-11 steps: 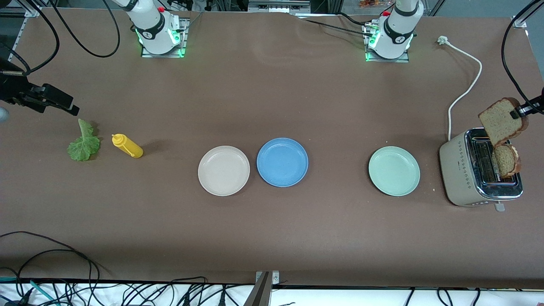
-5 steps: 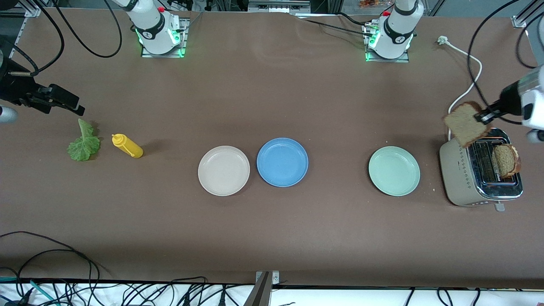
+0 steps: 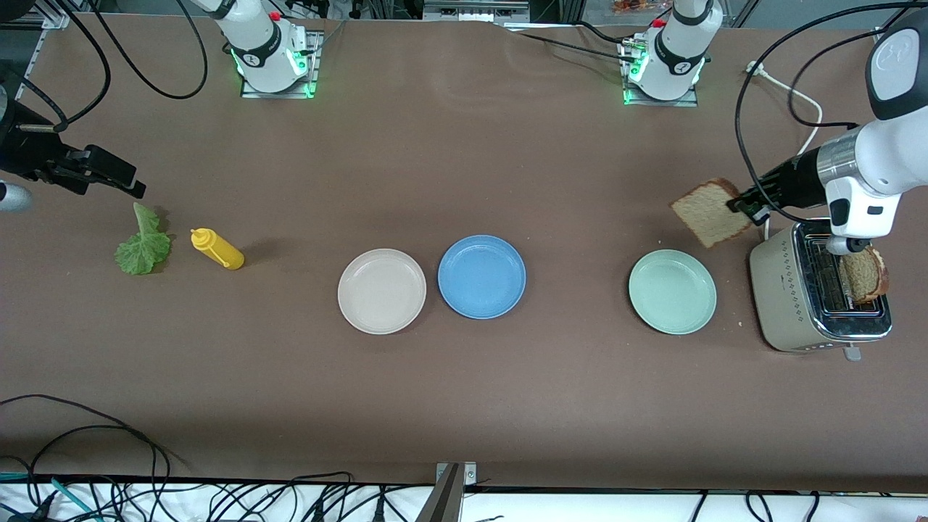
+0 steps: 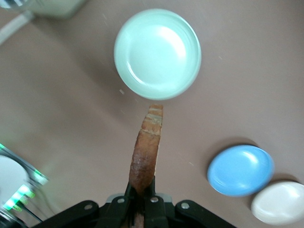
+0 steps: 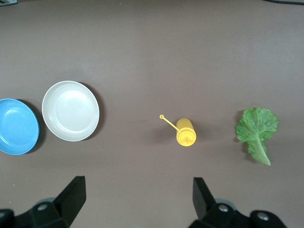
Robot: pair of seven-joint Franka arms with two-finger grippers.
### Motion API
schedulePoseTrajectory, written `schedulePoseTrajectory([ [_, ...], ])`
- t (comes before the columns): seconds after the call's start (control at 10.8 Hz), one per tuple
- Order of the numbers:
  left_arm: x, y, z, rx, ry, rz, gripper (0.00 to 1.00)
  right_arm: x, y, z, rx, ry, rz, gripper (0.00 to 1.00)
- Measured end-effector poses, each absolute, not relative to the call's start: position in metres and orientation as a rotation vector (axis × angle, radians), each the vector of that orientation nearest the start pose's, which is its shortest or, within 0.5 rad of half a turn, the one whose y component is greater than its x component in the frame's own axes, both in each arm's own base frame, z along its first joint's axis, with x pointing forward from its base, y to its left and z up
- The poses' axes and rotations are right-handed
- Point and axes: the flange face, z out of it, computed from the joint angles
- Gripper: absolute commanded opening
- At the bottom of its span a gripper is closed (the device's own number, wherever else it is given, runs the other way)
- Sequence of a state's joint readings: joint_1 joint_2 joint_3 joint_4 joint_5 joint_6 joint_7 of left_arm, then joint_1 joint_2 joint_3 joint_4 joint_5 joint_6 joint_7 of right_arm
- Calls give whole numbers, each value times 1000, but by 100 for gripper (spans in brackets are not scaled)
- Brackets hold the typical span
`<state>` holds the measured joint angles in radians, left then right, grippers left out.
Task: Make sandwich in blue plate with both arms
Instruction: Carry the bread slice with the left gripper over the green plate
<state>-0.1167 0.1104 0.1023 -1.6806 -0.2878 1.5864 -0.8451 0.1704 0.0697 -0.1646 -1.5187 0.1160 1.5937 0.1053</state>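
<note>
While our right gripper (image 3: 116, 177) waits spread near the table's edge, our left gripper (image 3: 747, 205), pinching the square brown bread slice (image 3: 710, 212), has left the cream metal toaster (image 3: 805, 304) toward the round mint-green plate (image 3: 481, 276).

Both arms are glossy white with black joint bands; the left arm (image 3: 881, 156) shows a silver wrist ring and black looping cables. Green light glows round each base (image 3: 275, 69), red buttons on top.
</note>
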Motion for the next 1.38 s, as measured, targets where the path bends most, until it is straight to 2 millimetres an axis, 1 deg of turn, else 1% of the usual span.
schedulePoseTrajectory([
  [0.09, 576, -39, 517, -2965, -1496, 557, 0, 578, 19, 612, -3033, 154, 3, 100],
  [0.18, 579, -34, 513, -2936, -1619, 587, 0, 579, 19, 611, -3034, 154, 5, 100],
  [0.28, 585, -30, 502, -2909, -1719, 558, 0, 579, 19, 610, -3034, 151, 6, 100],
  [0.37, 591, -31, 485, -2889, -1791, 504, 0, 579, 19, 610, -3034, 149, 8, 100],
  [0.46, 594, -37, 462, -2871, -1842, 459, 0, 579, 19, 609, -3034, 148, 9, 100],
  [0.55, 595, -46, 445, -2855, -1867, 438, 0, 579, 19, 609, -3035, 148, 10, 100],
  [0.65, 598, -55, 434, -2829, -1904, 422, 0, 579, 19, 609, -3035, 147, 12, 100],
  [0.74, 602, -61, 431, -2799, -1957, 399, 0, 580, 19, 608, -3035, 147, 13, 100],
  [0.83, 606, -66, 433, -2749, -2042, 374, 0, 580, 19, 608, -3035, 147, 15, 100],
  [0.92, 611, -73, 442, -2678, -2146, 362, 0, 580, 19, 607, -3035, 147, 17, 100],
  [1.01, 615, -89, 453, -2594, -2252, 365, 0, 580, 19, 607, -3035, 147, 18, 100],
  [1.11, 619, -117, 459, -2502, -2343, 383, 0, 580, 19, 607, -3035, 147, 19, 100],
  [1.2, 625, -157, 455, -2424, -2417, 383, 0, 580, 19, 606, -3036, 147, 21, 100],
  [1.29, 627, -197, 445, -2384, -2451, 368, 0, 580, 19, 606, -3036, 147, 23, 100],
  [1.38, 625, -230, 430, -2362, -2450, 359, 0, 580, 19, 605, -3036, 148, 24, 100],
])
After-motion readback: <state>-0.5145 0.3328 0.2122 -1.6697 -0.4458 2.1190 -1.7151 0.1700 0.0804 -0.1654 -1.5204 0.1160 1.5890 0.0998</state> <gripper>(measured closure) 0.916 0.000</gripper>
